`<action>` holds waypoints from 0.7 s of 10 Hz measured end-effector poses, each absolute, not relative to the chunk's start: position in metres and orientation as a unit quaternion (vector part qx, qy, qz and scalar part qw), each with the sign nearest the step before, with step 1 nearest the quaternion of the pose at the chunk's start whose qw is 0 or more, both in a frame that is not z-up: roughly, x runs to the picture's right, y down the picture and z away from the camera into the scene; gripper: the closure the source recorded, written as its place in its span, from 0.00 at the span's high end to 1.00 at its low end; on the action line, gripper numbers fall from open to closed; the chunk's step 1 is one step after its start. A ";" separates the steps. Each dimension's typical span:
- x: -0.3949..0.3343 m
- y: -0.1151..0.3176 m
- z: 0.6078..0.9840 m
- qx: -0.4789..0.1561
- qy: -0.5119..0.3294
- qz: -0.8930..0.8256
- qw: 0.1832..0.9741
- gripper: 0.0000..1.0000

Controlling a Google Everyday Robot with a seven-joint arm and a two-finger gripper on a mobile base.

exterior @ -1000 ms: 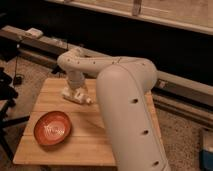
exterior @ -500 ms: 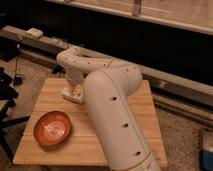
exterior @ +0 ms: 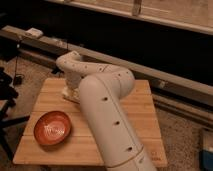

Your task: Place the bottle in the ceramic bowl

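- The white arm (exterior: 107, 120) fills the middle of the view. It rises from the lower right, bends at the back of the counter and turns down toward the counter's back left part.
- The counter (exterior: 140, 120) is a pale wooden top standing on a speckled floor (exterior: 185, 130).
- A long grey ledge (exterior: 165, 82) runs behind the counter, from upper left to right, with a small white box (exterior: 34, 32) on its left end.
- The bowl (exterior: 52, 128), orange-red and glossy with whitish marks at its centre, sits on the counter's front left part, just left of the arm.
- The hand (exterior: 71, 94) is low over the counter's back left part, at the arm's lower end and mostly hidden by it. It is part open; whether it has hold of anything cannot be told.
- The bottle (exterior: 66, 93) shows only as a small pale shape on the counter right at the hand, behind the bowl and apart from it. Whether the two touch cannot be told.
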State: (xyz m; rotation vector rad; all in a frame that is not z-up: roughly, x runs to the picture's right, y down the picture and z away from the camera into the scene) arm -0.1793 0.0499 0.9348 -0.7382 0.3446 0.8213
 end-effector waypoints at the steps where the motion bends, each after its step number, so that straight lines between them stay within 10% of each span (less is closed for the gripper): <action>1: -0.180 0.053 0.937 -0.352 0.163 0.386 0.837 0.65; 3: -0.182 0.059 0.940 -0.366 0.153 0.386 0.833 0.63; 7: -0.179 0.058 0.935 -0.374 0.136 0.391 0.830 0.30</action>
